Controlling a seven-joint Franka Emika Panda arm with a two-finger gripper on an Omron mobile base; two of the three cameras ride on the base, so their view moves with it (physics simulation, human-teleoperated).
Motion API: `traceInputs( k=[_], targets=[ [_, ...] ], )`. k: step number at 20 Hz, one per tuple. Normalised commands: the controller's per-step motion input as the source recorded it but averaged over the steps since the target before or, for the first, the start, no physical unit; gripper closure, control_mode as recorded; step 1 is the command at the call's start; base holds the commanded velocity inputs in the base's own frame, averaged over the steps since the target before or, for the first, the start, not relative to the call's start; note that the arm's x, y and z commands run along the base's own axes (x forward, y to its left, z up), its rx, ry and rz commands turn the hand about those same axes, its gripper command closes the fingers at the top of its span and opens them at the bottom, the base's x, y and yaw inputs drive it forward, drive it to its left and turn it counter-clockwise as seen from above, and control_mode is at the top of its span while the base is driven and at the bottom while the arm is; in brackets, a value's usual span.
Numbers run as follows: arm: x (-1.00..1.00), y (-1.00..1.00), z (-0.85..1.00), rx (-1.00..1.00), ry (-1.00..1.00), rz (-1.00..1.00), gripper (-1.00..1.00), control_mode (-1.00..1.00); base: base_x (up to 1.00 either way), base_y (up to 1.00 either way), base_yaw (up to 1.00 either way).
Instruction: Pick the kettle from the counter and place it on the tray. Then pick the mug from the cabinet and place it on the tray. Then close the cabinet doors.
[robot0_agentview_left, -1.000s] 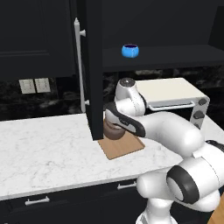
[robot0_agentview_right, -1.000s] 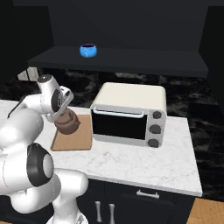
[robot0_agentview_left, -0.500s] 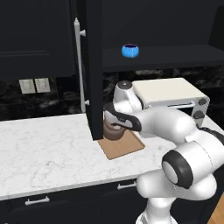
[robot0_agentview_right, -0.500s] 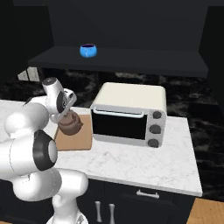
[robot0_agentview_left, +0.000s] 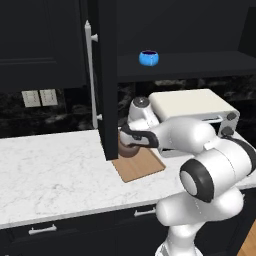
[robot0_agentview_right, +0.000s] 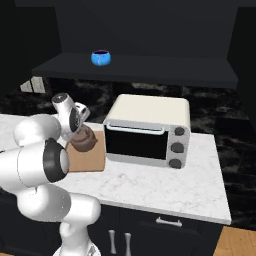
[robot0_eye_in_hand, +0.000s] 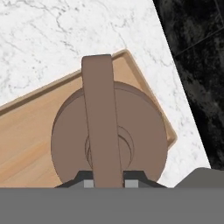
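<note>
a: kettle (robot0_eye_in_hand: 109, 140) is over the tray (robot0_eye_in_hand: 26, 131) now, right at the board's corner nearest the black wall, and from the hand view it reaches over the raised rim. i can't tell if the base is resting on the wood or just clear of it.

b: so the first leg is nearly home. what's the gripper (robot0_eye_in_hand: 109, 180) doing?

a: jaws drawn close together, clamped on the bail handle (robot0_eye_in_hand: 101, 113). the brown strap runs straight up between the two dark tips, one on each side of it. no release to be seen.

b: and from the base cameras?

a: in the right base view the kettle (robot0_agentview_right: 83, 142) sits on the tray (robot0_agentview_right: 95, 161) just beside the toaster oven (robot0_agentview_right: 147, 131), with the hand on top of it. in the left base view the kettle (robot0_agentview_left: 127, 148) is half hidden behind the open cabinet door (robot0_agentview_left: 106, 80), with the tray (robot0_agentview_left: 142, 165) lying on the counter (robot0_agentview_left: 55, 170).

b: what's left, then?

a: plenty, by my reckoning. let go of the kettle, then go up for the mug (robot0_agentview_right: 100, 57). it's on the cabinet shelf (robot0_agentview_right: 165, 72), well above and apart from the tray. then bring it down to the board, and both doors need closing. the cabinet stands wide open.
</note>
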Motion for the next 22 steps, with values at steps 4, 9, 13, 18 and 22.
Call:
traceInputs(
  k=[4,9,13,18,22],
  targets=[
    [0.14,0.00,-0.20,0.00,-0.01,0.00,1.00,-1.00,0.00,0.00,0.00],
    [0.10,0.00,-0.26,0.00,0.00,0.00,1.00,-1.00,0.00,0.00,0.00],
    [0.03,0.00,-0.31,0.00,0.00,0.00,-1.00,-1.00,0.00,0.00,0.00],
    [0.00,0.00,-0.18,0.00,-0.01,0.00,-1.00,-1.00,0.00,0.00,0.00],
    [0.00,0.00,-0.04,0.00,-0.02,0.00,-1.00,-1.00,0.00,0.00,0.00]
  ],
)
